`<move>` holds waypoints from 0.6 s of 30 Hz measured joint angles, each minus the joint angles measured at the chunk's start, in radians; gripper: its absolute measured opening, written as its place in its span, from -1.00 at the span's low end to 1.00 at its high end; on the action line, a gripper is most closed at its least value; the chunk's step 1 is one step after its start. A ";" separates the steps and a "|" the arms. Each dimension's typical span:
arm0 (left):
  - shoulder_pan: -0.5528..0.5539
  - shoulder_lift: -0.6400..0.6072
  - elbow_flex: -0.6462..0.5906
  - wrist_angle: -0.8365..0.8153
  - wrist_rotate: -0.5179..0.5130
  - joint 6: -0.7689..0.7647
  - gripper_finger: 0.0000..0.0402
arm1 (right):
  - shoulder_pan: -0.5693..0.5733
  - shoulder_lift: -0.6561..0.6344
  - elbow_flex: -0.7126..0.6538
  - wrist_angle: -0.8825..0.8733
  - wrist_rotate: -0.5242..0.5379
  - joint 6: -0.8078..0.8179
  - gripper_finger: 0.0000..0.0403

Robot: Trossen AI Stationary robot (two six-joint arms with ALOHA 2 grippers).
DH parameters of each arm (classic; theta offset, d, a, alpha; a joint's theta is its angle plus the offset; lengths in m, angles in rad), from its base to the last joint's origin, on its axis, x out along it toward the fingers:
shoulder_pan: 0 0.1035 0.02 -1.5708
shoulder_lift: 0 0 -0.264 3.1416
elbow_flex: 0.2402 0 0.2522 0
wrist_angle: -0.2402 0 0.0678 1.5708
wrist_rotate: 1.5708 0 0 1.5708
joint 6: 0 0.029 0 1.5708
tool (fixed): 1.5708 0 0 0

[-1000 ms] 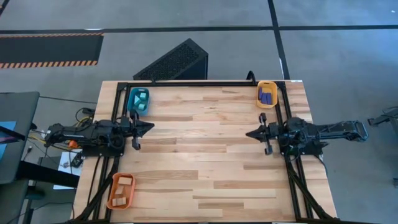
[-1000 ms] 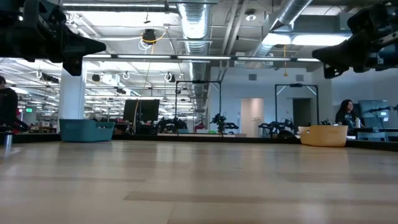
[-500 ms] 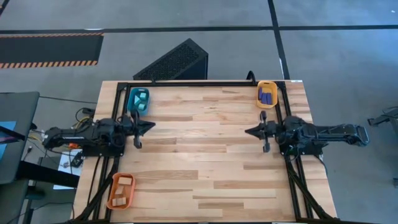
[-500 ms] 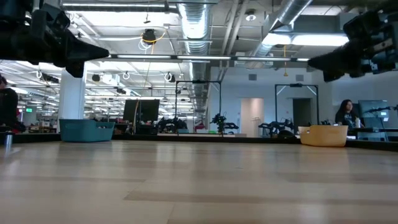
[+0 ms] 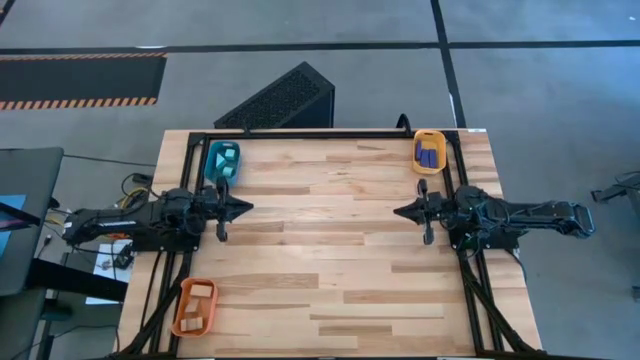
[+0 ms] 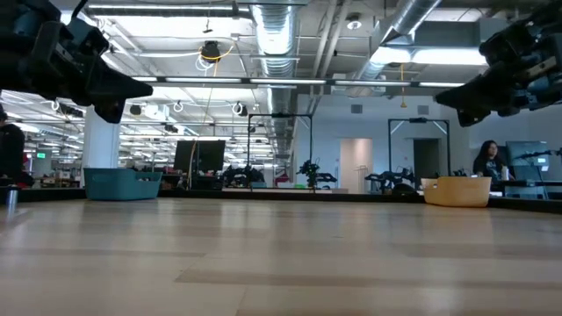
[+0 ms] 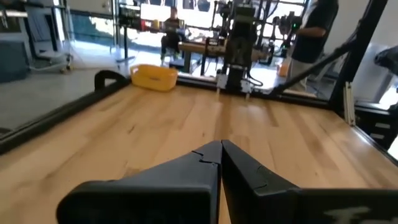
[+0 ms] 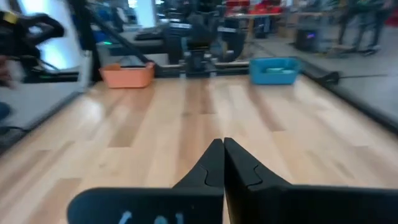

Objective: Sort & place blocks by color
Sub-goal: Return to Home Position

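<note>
Two grippers hang over your desk (image 5: pixel 330 250), left gripper (image 5: pixel 243 207) at nine o'clock, right gripper (image 5: pixel 399 212) at three, fingers (image 7: pixel 186 168) clenched tight. Blocks (image 5: pixel 430 152) sit in trays (image 5: pixel 430 133).

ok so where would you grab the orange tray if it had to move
On the orange tray, I'd take the long rim facing the table's middle, from straight above, jaws straddling the wall: it is open-topped, with tan blocks inside.

teal tray (image 5: pixel 222 162) far-left corner | yellow-orange tray (image 5: pixel 430 152) far-right | orange tray (image 5: pixel 194 306) near-left
</note>
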 joint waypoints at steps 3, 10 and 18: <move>0.000 0.023 0.000 0.000 -0.001 -0.004 -1.00 | 0.025 0.000 0.000 -0.002 -0.047 0.038 -0.96; 0.000 0.013 0.008 -0.008 0.071 0.004 -1.00 | 0.085 0.000 0.000 -0.061 -0.043 -0.049 -0.96; 0.000 0.016 0.018 -0.036 0.071 -0.009 -1.00 | 0.085 0.000 0.000 -0.068 -0.044 -0.051 -0.95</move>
